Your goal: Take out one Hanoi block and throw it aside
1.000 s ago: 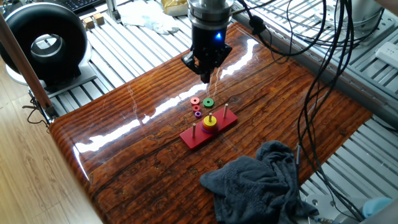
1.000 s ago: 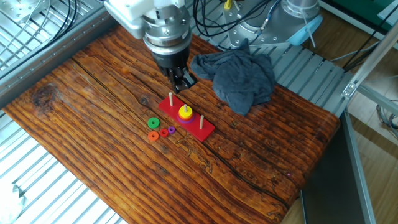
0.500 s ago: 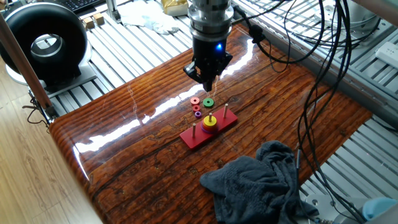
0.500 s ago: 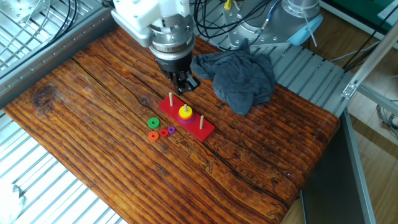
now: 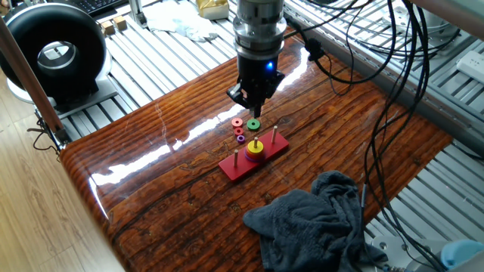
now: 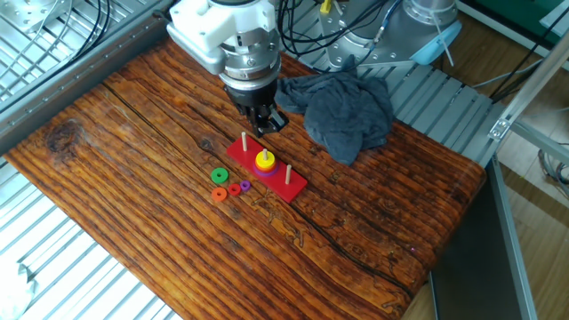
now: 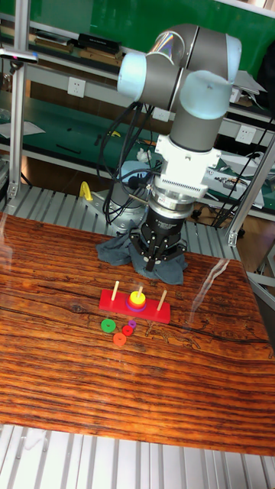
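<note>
The Hanoi block point(image 5: 255, 146) point(image 6: 264, 161) point(image 7: 137, 297) is a small yellow ring on the middle peg of the red base point(image 5: 236, 168) point(image 6: 292, 182) point(image 7: 108, 302), with a purple ring under it. My gripper point(image 5: 253, 103) point(image 6: 268, 125) point(image 7: 155, 263) hangs above the table, just beyond the base on its far side and apart from the yellow ring. Its fingers point down, closed, and hold nothing. A green ring point(image 5: 253, 125) point(image 6: 219, 176) point(image 7: 108, 325) and an orange-red ring point(image 5: 237, 122) point(image 6: 219, 194) point(image 7: 120, 338) lie loose beside the base.
A small red ring point(image 6: 235, 188) and a tiny purple ring point(image 6: 244, 185) lie by the loose rings. A crumpled grey cloth point(image 5: 318, 219) point(image 6: 342, 111) sits past the base. Cables hang at the right in one fixed view. The two outer pegs stand bare.
My gripper has shifted a little sideways toward the base and slightly lower. The rings and the base have not moved.
</note>
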Controlling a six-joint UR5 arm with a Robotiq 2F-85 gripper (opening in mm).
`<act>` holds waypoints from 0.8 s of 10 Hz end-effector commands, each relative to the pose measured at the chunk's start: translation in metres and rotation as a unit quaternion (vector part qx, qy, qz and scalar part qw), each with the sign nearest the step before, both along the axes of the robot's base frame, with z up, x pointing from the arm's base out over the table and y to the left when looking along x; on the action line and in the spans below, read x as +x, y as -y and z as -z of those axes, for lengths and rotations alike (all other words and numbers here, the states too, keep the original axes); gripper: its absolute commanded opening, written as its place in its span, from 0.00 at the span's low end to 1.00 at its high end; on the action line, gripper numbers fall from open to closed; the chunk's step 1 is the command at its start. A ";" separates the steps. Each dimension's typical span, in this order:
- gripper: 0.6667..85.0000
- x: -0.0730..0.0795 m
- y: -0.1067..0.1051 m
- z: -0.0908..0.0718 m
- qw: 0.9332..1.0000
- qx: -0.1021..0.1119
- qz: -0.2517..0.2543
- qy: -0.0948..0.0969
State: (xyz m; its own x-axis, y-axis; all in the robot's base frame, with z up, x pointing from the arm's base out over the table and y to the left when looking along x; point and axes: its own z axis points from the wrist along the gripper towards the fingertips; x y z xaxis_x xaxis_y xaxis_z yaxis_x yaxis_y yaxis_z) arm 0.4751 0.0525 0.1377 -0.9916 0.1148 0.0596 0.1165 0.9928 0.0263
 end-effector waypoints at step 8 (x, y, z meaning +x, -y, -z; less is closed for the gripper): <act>0.33 0.005 -0.006 0.023 1.000 0.019 -0.018 0.015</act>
State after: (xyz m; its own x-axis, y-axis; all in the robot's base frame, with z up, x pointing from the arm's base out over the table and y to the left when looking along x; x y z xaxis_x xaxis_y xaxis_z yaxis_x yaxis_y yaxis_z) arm 0.4783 0.0561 0.1167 -0.9955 0.0875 0.0364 0.0894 0.9946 0.0527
